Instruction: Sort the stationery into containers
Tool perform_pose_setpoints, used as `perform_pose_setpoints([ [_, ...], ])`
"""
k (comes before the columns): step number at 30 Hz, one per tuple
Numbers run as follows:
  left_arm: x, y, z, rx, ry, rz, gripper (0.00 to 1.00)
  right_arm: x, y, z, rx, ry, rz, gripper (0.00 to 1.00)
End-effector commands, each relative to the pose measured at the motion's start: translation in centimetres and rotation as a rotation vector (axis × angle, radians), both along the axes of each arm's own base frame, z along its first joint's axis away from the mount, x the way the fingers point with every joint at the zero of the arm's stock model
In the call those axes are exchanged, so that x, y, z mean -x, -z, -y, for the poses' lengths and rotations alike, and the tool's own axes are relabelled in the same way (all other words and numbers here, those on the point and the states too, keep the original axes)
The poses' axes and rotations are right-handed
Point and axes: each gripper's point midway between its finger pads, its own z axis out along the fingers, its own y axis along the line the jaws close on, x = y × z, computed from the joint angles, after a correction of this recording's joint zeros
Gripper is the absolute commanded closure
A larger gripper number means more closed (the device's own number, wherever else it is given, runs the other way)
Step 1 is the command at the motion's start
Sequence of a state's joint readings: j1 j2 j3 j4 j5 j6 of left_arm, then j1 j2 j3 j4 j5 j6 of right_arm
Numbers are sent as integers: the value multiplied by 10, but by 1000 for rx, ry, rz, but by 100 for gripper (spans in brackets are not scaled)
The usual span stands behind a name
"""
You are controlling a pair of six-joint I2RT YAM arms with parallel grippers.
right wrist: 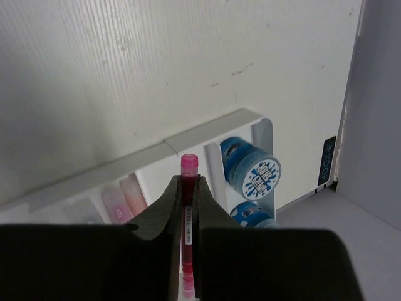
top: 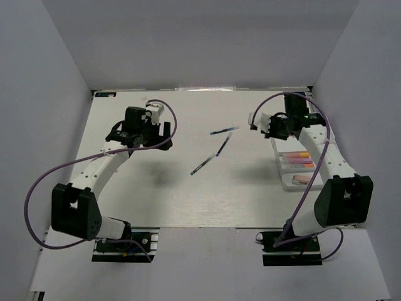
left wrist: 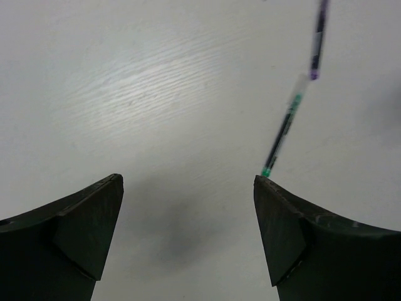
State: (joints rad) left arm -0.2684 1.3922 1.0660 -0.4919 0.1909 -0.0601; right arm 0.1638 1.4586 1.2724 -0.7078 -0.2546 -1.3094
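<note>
The right hand (right wrist: 187, 207) pinches a red pen (right wrist: 188, 164) over the white tray (right wrist: 207, 128), while the left hand (left wrist: 188, 207), well left of the tray, hangs spread above the counter (top: 156, 194) near a green-tipped pen (left wrist: 285, 128) lying there.

Three thin dark pens (top: 220, 145) lie loose mid-table. The white compartmented plastic tray (right wrist: 213, 127) holds orange and pink highlighters (top: 296, 154); slim red pen (right wrist: 189, 164) clamped above.

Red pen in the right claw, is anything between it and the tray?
Nothing visible. The right claw holds the red pen over the tray; the blue rolls sit aside in the next compartment.
</note>
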Motion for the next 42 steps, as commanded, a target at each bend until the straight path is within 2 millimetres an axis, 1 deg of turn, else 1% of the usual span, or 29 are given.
perform_pose_setpoints([
  [1, 2, -41, 41, 101, 248, 175, 6, 5, 19, 25, 105, -173, -11, 100],
  [2, 2, -42, 46, 100, 259, 172, 8, 5, 26, 34, 126, -187, -20, 100],
  [4, 0, -32, 49, 87, 260, 145, 9, -1, 31, 45, 152, -201, 1, 100],
  [6, 3, -27, 52, 87, 263, 136, 9, -8, 37, 49, 179, -241, 4, 100],
  [7, 5, -28, 57, 92, 276, 140, 9, -11, 46, 65, 179, -209, -22, 100],
  [8, 7, -27, 61, 94, 289, 142, 9, -11, 51, 69, 184, -218, -41, 100],
  [9, 9, -25, 61, 95, 291, 139, 10, -15, 49, 71, 190, -220, -41, 100],
  [10, 11, -25, 65, 94, 301, 139, 10, -17, 56, 77, 191, -213, -56, 100],
  [12, 12, -23, 68, 87, 310, 139, 10, -26, 57, 84, 203, -211, -31, 100],
  [13, 14, -21, 70, 82, 318, 131, 10, -28, 63, 88, 207, -212, -41, 100],
  [14, 13, -20, 71, 78, 319, 128, 10, -32, 65, 92, 215, -214, -33, 100],
  [16, 12, -19, 74, 79, 321, 122, 10, -34, 72, 95, 221, -214, -49, 100],
  [18, 14, -16, 81, 81, 322, 106, 8, -37, 77, 98, 229, -209, -53, 100],
  [19, 14, -11, 80, 82, 307, 92, 8, -38, 82, 100, 233, -208, -64, 100],
  [21, 18, -5, 84, 77, 319, 90, 8, -41, 89, 102, 235, -207, -66, 97],
  [24, 21, 10, 83, 40, 304, 76, 8, -46, 97, 107, 242, -197, -66, 90],
  [25, 22, 18, 80, 25, 294, 59, 10, -47, 100, 107, 240, -196, -66, 83],
  [27, 24, 24, 78, 5, 286, 55, 11, -53, 105, 111, 253, -192, -56, 79],
  [28, 28, 30, 80, -5, 302, 48, 12, -54, 107, 113, 255, -188, -57, 77],
  [29, 29, 30, 79, -7, 300, 50, 12, -55, 109, 114, 261, -185, -61, 75],
  [30, 29, 32, 78, -12, 295, 47, 12, -58, 112, 115, 261, -179, -63, 69],
  [33, 36, 39, 79, -33, 310, 35, 12, -63, 109, 119, 266, -162, -49, 51],
  [34, 38, 43, 77, -43, 310, 28, 13, -65, 106, 120, 264, -154, -41, 50],
  [37, 42, 52, 81, -58, 334, 20, 16, -66, 93, 118, 251, -145, -21, 51],
  [38, 44, 56, 85, -63, 346, 20, 19, -66, 87, 117, 232, -135, -16, 52],
  [39, 43, 57, 84, -67, 343, 18, 21, -67, 72, 113, 222, -129, 14, 53],
  [40, 45, 64, 88, -77, 355, 7, 22, -67, 63, 105, 178, -133, 41, 53],
  [41, 46, 66, 93, -79, 367, 11, 22, -67, 54, 100, 131, -98, 53, 53],
  [42, 44, 68, 93, -85, 361, 10, 25, -65, 36, 96, 104, -81, 88, 54],
])
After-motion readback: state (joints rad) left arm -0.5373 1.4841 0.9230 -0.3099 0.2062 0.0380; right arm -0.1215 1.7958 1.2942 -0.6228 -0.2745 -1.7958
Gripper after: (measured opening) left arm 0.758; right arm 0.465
